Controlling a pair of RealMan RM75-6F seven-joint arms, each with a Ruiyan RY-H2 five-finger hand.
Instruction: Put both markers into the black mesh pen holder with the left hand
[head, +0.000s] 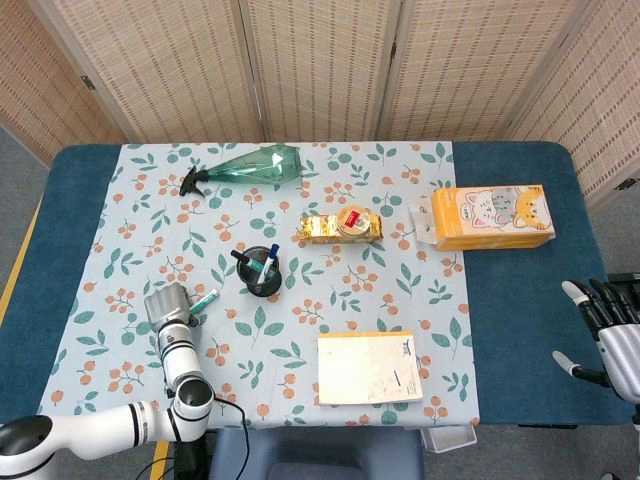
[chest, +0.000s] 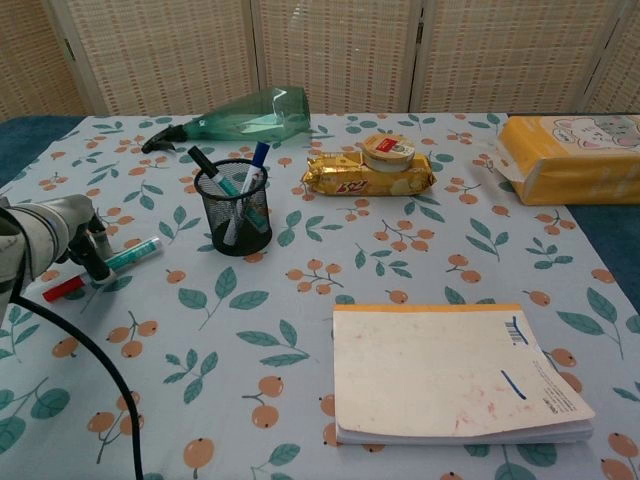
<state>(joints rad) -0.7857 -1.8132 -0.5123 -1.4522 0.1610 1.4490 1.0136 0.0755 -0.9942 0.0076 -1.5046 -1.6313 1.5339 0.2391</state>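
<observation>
Black mesh makes up the pen holder (chest: 234, 208), which stands left of the table's middle and already has several pens leaning in it. The left hand (chest: 88, 243) sits near the table's left edge, fingers closed round a red-capped marker (chest: 135, 254) with a green barrel that lies tilted, its green end toward the holder; I judge this is the pick-up grasp. The right hand (head: 612, 335) hangs off the table's right edge, fingers spread, holding nothing, since the task leaves it idle.
</observation>
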